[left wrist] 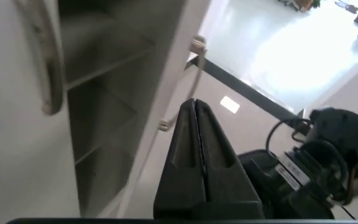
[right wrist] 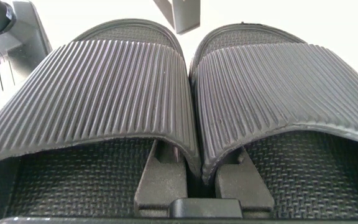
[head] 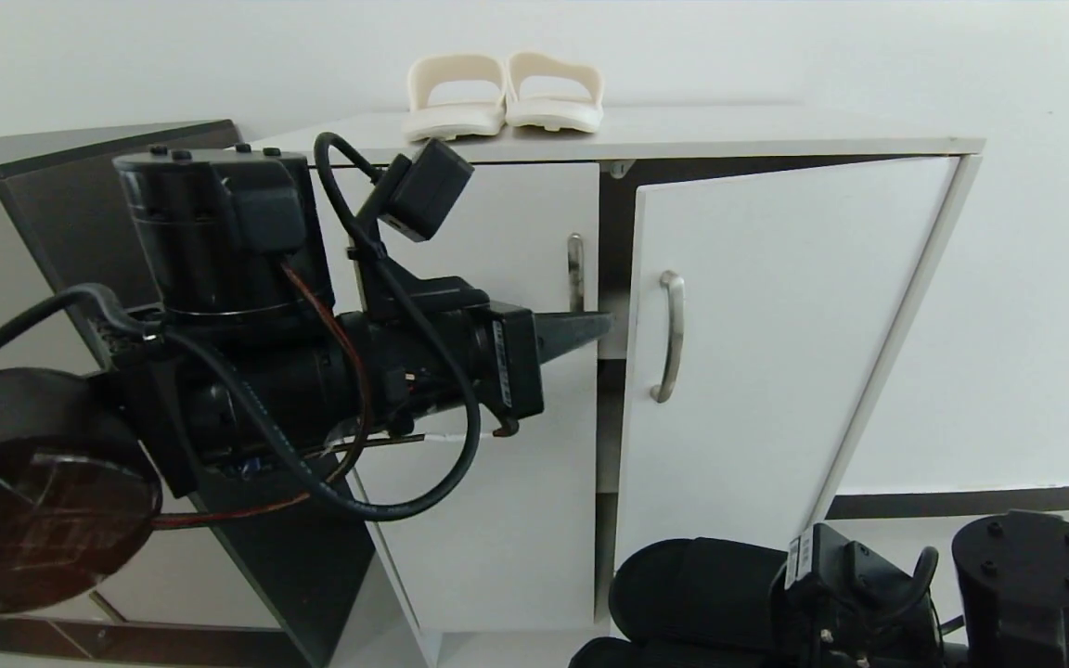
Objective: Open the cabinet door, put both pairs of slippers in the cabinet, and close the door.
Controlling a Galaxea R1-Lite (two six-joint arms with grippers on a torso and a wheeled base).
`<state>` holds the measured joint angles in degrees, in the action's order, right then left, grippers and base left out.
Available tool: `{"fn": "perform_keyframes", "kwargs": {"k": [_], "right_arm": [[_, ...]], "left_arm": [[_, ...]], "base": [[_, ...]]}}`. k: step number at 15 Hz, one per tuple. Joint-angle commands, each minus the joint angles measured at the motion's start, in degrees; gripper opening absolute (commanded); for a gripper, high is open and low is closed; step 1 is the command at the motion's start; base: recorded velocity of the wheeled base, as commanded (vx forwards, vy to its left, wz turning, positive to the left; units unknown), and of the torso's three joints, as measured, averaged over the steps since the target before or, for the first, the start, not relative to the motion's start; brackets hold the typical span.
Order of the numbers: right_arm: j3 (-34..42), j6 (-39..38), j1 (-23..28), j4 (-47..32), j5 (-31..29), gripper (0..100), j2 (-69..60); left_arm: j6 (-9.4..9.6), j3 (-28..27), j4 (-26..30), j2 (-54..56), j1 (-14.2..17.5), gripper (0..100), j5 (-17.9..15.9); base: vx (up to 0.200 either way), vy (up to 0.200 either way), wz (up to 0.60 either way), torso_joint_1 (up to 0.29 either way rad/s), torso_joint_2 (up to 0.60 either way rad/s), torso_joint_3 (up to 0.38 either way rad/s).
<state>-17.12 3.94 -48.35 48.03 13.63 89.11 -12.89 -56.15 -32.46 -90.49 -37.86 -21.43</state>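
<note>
At the cabinet's [head: 776, 139] door gap, left gripper [head: 581, 330] jaws pressed together: opening step. Next, swing the door [head: 776, 371] wider; right gripper [right wrist: 199, 177] apparently pinches both black slippers [right wrist: 123, 87].

Head view faces the cabinet [head: 776, 134] front; left wrist view shares its shelves [left wrist: 98, 62] up close; right wrist view hugs the black slippers [right wrist: 123, 87].

Cream slippers [head: 504, 96] rest atop the white cabinet [head: 776, 136].

The black slippers [right wrist: 104, 93] in the right gripper [right wrist: 197, 171] look like matt ribbed rubber, the cabinet door [head: 776, 325] beside the left gripper [head: 601, 323] smooth matt white with a dull metal handle [head: 672, 336].
</note>
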Motion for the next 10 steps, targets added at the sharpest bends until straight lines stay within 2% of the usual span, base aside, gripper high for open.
{"fn": "perform_keyframes", "kwargs": {"k": [1, 3, 4, 8, 10], "right_arm": [[-0.02, 0.02, 0.01, 0.05, -0.01, 0, 0.27], [-0.11, 0.02, 0.01, -0.04, -0.01, 0, 0.54], [-0.11, 0.02, 0.01, -0.04, -0.01, 0, 0.62], [-0.02, -0.07, -0.08, -0.66, -0.01, 0, 0.89], [-0.11, -0.07, -0.08, -1.10, -0.01, 0, 0.80]], "left_arm": [[-0.65, -2.65, -0.41, -2.41, 2.97, 0, 0.07], [-3.02, -5.55, -0.58, -5.49, 4.20, 0, -0.01], [-3.37, -7.04, -0.58, -6.72, 4.20, 0, -0.19], [-3.37, -14.95, -0.58, -12.69, 3.24, 0, -0.45], [-3.29, -16.62, -0.67, -14.27, 2.62, 0, -0.19]], "base": [[0.000, 0.000, 0.00, 0.000, 0.00, 0.000], [0.000, 0.000, 0.00, 0.000, 0.00, 0.000], [0.000, 0.000, 0.00, 0.000, 0.00, 0.000], [0.000, 0.000, 0.00, 0.000, 0.00, 0.000], [0.000, 0.000, 0.00, 0.000, 0.00, 0.000]]}}
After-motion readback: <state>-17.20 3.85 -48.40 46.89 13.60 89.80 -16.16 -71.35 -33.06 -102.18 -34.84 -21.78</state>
